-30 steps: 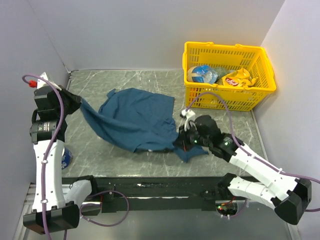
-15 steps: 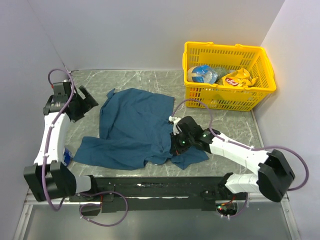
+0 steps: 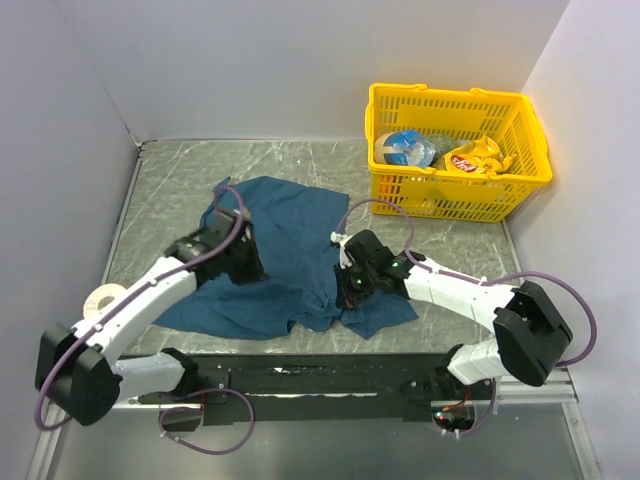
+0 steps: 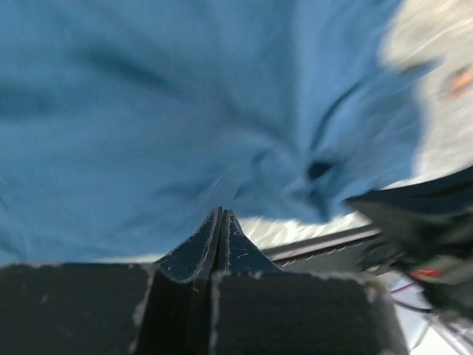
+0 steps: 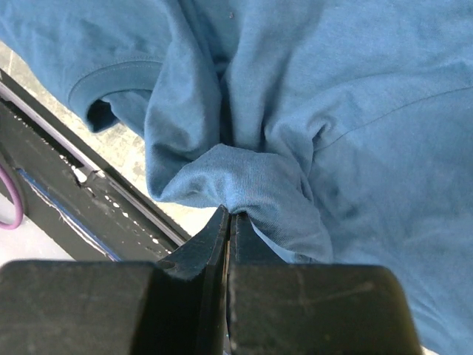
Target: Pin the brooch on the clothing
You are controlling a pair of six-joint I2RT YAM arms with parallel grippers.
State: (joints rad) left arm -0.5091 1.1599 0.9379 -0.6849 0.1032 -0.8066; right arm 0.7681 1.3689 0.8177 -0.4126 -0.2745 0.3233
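One shirt (image 3: pixel 290 230), two grippers, one basket (image 3: pixel 455 205), one blue-and-white tub. The shirt is soft teal-blue knit cotton, rumpled and folded over itself, spread on a grey marbled bench (image 3: pixel 180 170).

The right gripper (image 5: pixel 228 219) has its dark, scuffed fingers pressed together, pinching a bunched fold of the shirt at their tips. The rest of the cloth fans out ahead of it and to both sides, a hemmed sleeve opening ahead and to its left.

The left gripper (image 4: pixel 220 219) is closed too, fingertips meeting in a point with nothing seen between them. The shirt lies just ahead of it, blurred in the wrist view.

The basket is yellow plastic lattice, rectangular, well beyond the right gripper, holding at least two crinkled packets, one blue and white (image 3: pixel 403 148), one yellow (image 3: pixel 475 157). The blue-and-white tub lies behind the left gripper, beside that arm.

The brooch cannot be made out in any view.
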